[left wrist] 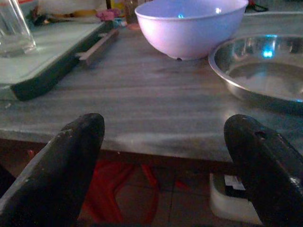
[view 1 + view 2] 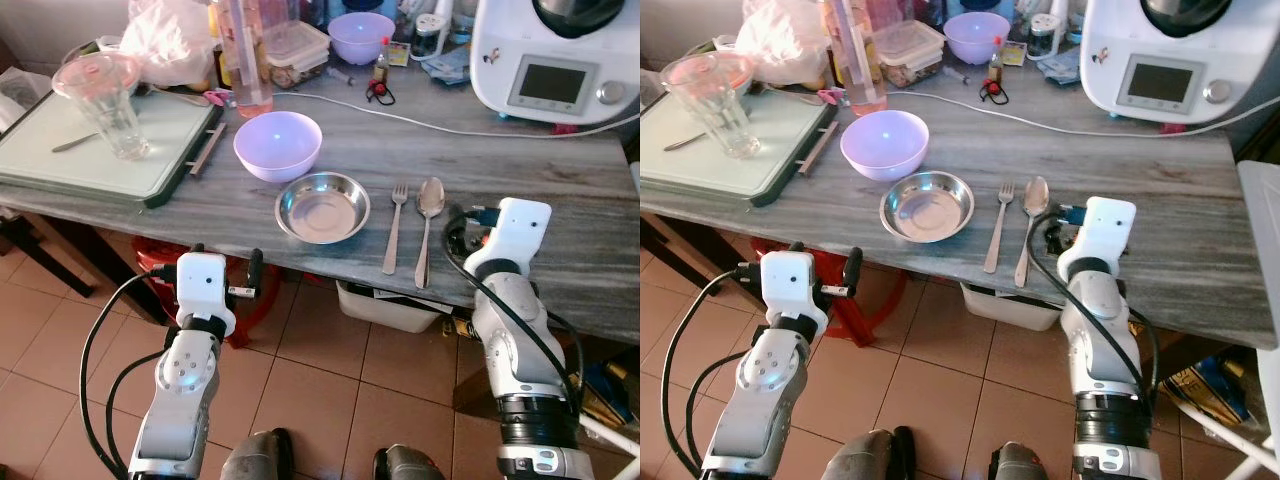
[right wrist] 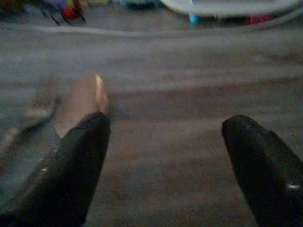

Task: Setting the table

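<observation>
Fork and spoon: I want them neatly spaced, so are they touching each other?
Apart. In the left eye view a strip of bare tabletop shows between the fork and the spoon along their whole length.

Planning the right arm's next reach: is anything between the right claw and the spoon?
Nothing visible. The right claw is open over the table edge, and the spoon lies just to its left beside the fork, with only bare tabletop between.
</observation>
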{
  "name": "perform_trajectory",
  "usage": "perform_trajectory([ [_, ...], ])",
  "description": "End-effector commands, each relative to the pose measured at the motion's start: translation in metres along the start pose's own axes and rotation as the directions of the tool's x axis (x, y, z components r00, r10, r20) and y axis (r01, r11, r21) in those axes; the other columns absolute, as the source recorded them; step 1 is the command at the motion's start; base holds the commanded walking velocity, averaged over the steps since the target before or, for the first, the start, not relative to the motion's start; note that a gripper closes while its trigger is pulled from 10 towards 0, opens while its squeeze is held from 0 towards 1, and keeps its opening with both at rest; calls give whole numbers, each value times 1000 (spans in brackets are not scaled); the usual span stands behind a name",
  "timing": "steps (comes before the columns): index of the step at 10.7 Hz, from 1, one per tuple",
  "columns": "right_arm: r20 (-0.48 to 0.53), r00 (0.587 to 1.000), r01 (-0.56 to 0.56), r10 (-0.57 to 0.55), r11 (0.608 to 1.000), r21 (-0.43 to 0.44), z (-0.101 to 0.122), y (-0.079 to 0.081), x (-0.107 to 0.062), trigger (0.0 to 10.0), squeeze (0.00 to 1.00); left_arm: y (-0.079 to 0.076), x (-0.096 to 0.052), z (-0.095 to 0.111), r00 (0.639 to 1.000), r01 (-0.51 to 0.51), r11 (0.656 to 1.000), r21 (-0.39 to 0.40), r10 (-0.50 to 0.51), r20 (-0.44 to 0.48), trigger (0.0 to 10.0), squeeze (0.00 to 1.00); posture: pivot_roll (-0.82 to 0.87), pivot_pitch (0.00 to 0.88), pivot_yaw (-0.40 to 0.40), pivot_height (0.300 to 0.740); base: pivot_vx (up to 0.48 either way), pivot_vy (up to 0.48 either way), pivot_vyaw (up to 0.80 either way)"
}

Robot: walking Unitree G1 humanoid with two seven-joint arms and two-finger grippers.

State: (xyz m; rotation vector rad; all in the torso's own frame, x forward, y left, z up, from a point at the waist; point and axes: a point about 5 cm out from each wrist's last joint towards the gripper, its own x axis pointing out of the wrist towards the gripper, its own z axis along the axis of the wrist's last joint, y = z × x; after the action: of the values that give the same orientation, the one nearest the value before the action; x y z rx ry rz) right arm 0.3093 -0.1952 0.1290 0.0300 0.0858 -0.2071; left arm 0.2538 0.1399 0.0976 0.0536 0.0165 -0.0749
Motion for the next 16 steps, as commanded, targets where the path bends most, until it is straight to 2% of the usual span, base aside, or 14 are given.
perform_trajectory([
  [1,-28,1000,3,-3,1000,-13,-1,0,2,10000,1000,3,-3,1,1000,6,1000,11,-6,-4,10000,0,38,157,86,740,0,0,0],
  [5,-136,990,-49,46,999,-20,-10,8,12,10000,1000,4,-9,0,1000,8,1000,12,-8,-21,10000,0,56,173,90,740,0,0,0],
  [8,-152,984,-100,94,995,-29,-8,14,18,10000,1000,5,-6,3,1000,5,1000,12,-5,-17,10000,0,57,174,88,740,0,0,0],
  [12,-146,976,-165,161,986,-11,-7,24,18,10000,1000,4,-5,3,1000,5,1000,13,-5,-18,10000,0,55,167,89,740,0,0,0],
  [16,-125,976,-179,179,984,7,-3,28,19,10000,1000,4,-4,2,1000,4,1000,11,-3,-18,10000,0,54,163,88,740,0,0,0],
])
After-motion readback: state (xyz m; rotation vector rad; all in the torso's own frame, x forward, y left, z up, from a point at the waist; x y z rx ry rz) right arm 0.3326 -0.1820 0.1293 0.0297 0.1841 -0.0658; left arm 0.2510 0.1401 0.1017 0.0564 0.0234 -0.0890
